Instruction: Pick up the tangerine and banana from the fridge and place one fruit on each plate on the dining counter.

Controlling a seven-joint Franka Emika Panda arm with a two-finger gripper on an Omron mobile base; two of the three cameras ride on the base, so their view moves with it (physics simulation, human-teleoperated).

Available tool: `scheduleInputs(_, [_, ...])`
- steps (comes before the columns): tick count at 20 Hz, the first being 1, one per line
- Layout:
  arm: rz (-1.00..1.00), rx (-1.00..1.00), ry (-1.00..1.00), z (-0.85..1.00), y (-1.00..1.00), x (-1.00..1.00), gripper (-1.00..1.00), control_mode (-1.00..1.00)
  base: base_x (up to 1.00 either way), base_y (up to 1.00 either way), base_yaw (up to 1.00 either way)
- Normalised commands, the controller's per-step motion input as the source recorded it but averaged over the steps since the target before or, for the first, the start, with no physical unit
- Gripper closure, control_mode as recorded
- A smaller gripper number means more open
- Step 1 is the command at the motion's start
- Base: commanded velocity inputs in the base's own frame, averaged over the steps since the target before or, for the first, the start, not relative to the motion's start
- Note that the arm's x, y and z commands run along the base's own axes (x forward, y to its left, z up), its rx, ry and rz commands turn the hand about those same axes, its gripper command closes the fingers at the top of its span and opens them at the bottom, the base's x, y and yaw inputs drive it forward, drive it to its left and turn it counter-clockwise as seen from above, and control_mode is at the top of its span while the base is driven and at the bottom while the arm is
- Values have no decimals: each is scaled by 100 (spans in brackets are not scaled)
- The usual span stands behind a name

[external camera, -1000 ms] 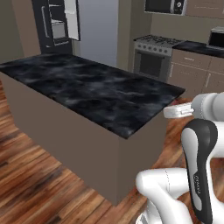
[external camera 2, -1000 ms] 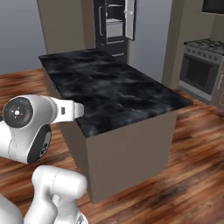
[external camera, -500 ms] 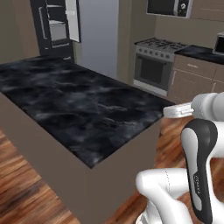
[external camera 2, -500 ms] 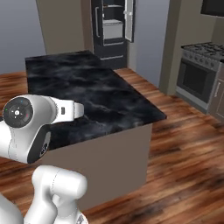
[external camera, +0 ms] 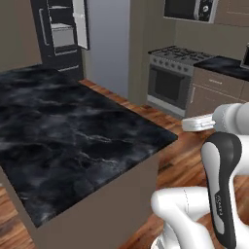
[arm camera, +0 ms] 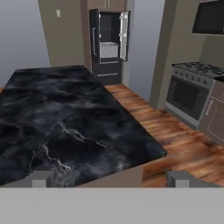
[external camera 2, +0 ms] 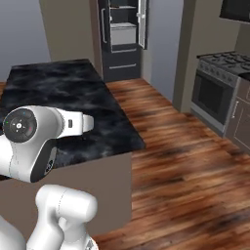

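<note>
**Inspector A:** We note a kitchen with a reddish plank floor (external camera 2: 185, 161), a steel range with a dark oven door (external camera: 170, 85) along one wall, and a long counter with a glossy black marbled top and taupe sides (external camera: 73, 146) running away from the robot. At the far end stands the tall black refrigerator (arm camera: 108, 43), one door swung open on light grey shelves.

**Inspector B:** What has changed? Against the pictures of a second ago, the whole scene has shifted in both base views: the counter's near corner sits closer and more of the floor beside it shows. We read that as the base driving and turning, not as any object moving.

**Inspector A:** Agreed. We judge the robot is rounding the counter toward the refrigerator, so the task is at its opening leg: no fruit fetched.

**Inspector B:** Claw (arm camera: 109, 178)?

**Inspector A:** In the hand view its two tips stand far apart at the bottom edge, spread wide, nothing between them.

**Inspector B:** The tangerine and banana?

**Inspector A:** We cannot make them out; the refrigerator's interior is too distant and small to tell fruit from shelf. The stretch of counter top before us carries no plates.
</note>
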Motion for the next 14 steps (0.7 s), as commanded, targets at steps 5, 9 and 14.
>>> scheduleInputs(5, [0,0,0,0,0,0,-100,100,67,-100,21])
scheduleInputs(9, [0,0,0,0,0,0,-100,100,71,-100,21])
scheduleInputs(14, [0,0,0,0,0,0,-100,100,74,-98,22])
